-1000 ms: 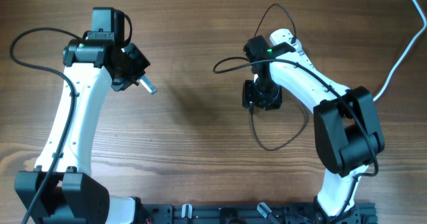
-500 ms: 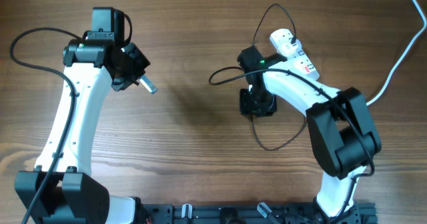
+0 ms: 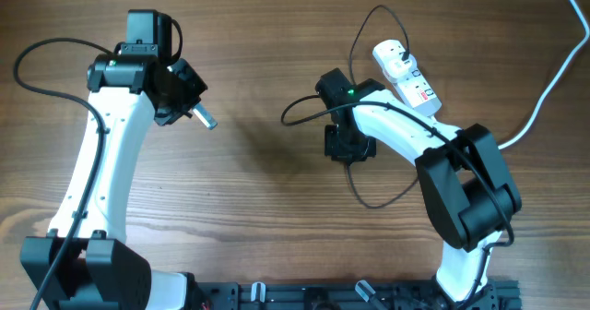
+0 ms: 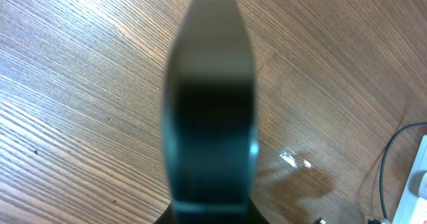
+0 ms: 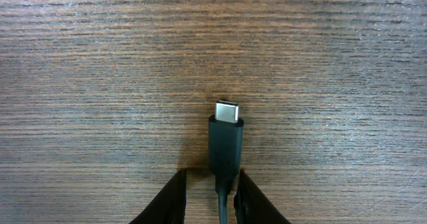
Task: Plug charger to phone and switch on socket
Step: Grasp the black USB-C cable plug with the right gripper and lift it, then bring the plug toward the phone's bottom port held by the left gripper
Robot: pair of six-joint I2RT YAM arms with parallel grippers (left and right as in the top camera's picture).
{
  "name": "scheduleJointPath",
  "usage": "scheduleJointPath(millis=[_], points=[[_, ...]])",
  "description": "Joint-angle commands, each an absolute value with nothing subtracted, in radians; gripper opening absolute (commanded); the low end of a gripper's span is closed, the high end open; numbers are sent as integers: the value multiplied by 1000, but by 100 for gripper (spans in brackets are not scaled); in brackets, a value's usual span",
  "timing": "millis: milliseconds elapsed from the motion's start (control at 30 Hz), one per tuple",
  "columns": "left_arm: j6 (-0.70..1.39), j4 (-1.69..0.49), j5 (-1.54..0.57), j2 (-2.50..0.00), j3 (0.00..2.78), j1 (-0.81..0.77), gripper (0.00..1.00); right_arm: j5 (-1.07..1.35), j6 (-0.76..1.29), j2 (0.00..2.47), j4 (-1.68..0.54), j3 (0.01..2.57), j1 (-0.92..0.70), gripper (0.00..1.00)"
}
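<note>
My left gripper point(image 3: 191, 109) is shut on the phone point(image 3: 205, 119), which is held edge-on above the table at the left. In the left wrist view the phone point(image 4: 210, 104) is a blurred turquoise slab that fills the middle. My right gripper point(image 3: 348, 146) is part open around the charger point(image 3: 304, 102) near its connector tip. The right wrist view shows the black connector point(image 5: 225, 141) with its silver plug sticking out between the fingers point(image 5: 211, 181), just over the wood. The thin black cable loops round the right arm. The socket point(image 3: 407, 72) lies up and to the right of the right gripper.
The socket's thick white cord point(image 3: 553, 70) runs off to the upper right corner. The socket's edge point(image 4: 420, 177) and a bit of black cable point(image 4: 383, 177) show at the right of the left wrist view. Bare wooden table point(image 3: 267, 190) lies between the arms.
My right gripper has moved left to the charger connector, uncovering the whole socket. The left arm and phone have not moved.
</note>
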State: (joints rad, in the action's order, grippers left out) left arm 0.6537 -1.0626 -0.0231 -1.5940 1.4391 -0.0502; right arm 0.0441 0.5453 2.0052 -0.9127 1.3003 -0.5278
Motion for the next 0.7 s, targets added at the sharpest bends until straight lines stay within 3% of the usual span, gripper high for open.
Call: scheduleJointPath(millis=[0,667], points=[[667,-1056,-7,-1593,1439,-48,4,45,554,2022,-902,1282,-534,25],[667,-1056,-7,-1593,1439,-48,4,-4,548,2023,-902,1282,-534,25]])
